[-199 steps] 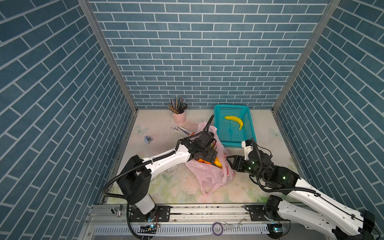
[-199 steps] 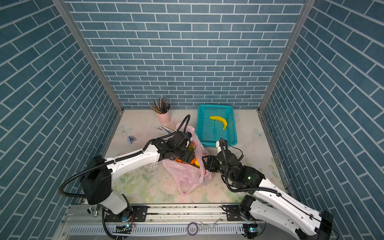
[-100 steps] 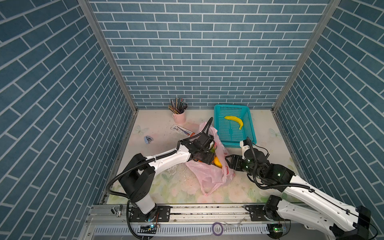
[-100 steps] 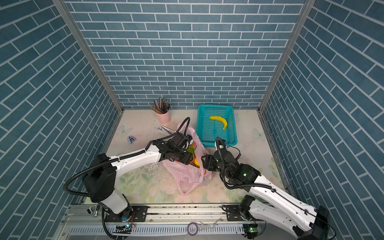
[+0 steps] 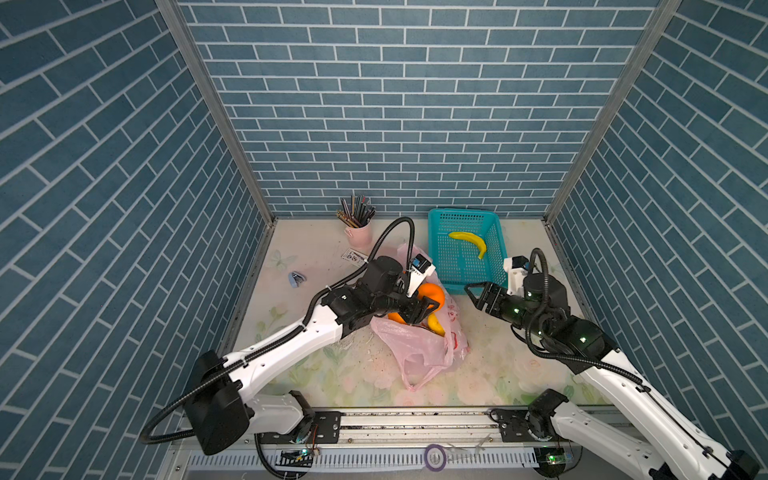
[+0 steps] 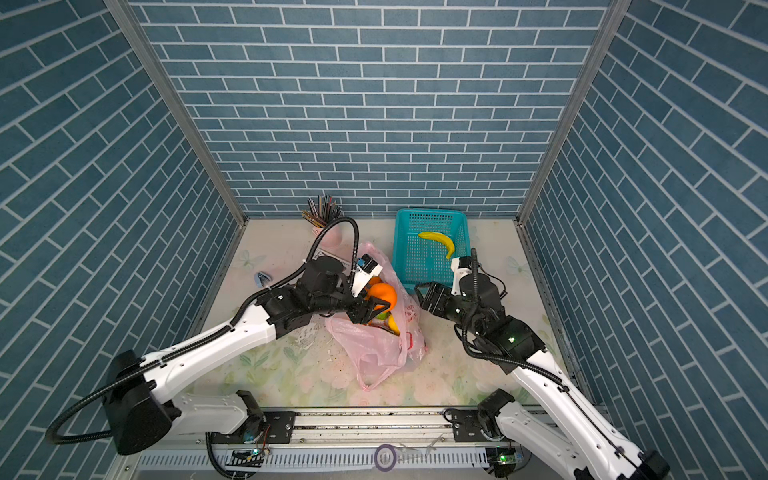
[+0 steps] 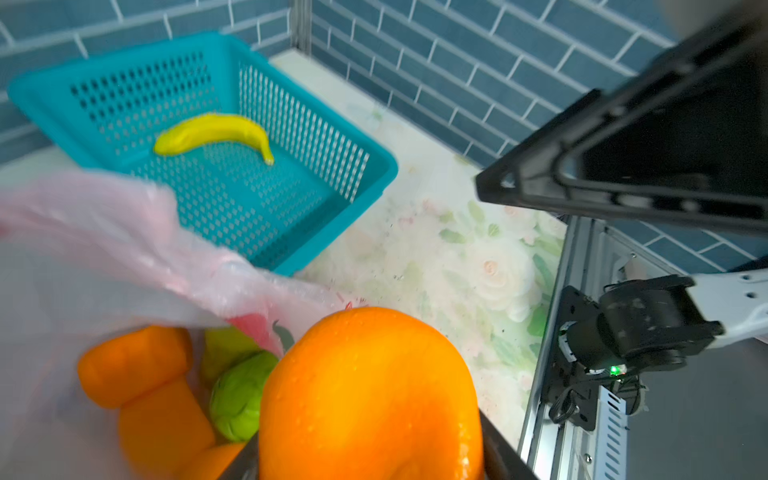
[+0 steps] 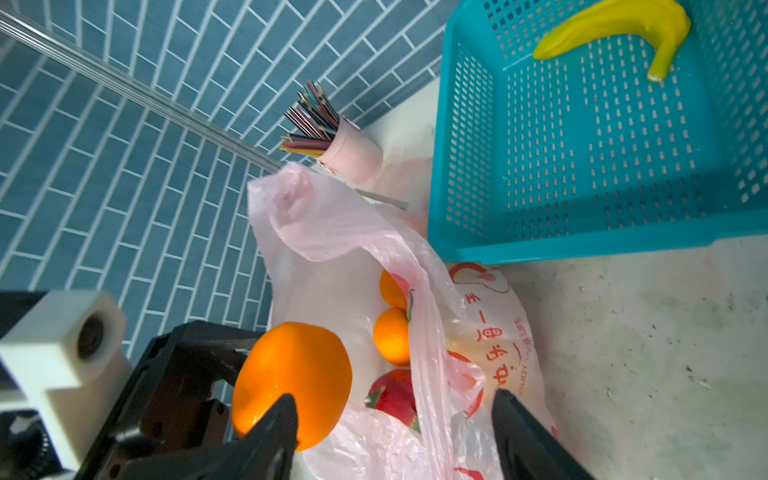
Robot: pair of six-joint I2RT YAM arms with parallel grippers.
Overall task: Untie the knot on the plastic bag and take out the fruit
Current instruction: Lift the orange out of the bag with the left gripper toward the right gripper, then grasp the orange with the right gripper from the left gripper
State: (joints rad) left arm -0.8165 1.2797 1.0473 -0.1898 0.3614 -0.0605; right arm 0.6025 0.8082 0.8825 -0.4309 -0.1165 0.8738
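The pink plastic bag [image 5: 415,347] [image 6: 374,345] lies mid-table with its mouth gaping; the knot is out of view. My left gripper [image 5: 426,309] [image 6: 376,309] [image 7: 370,457] is shut on a large orange [image 5: 432,291] [image 6: 383,293] [image 7: 370,395] [image 8: 291,374], held just above the bag's mouth. More fruit stays inside: oranges [image 7: 137,361] [image 8: 392,332], a green fruit [image 7: 241,395] and a red one [image 8: 395,390]. My right gripper [image 5: 476,297] [image 6: 420,296] [image 8: 395,411] stands open and empty just right of the bag, facing the held orange.
A teal mesh basket [image 5: 494,232] [image 6: 461,226] [image 8: 582,232] holding a yellow banana [image 5: 469,243] [image 8: 615,29] stands behind the right gripper. A pink cup of pencils [image 5: 357,232] [image 8: 353,153] is at the back, and a small blue clip [image 5: 296,279] lies at the left.
My left gripper closed on the orange inside the bag and raised it above the mouth. My right gripper rose and moved toward the back of the table and opened slightly wider.
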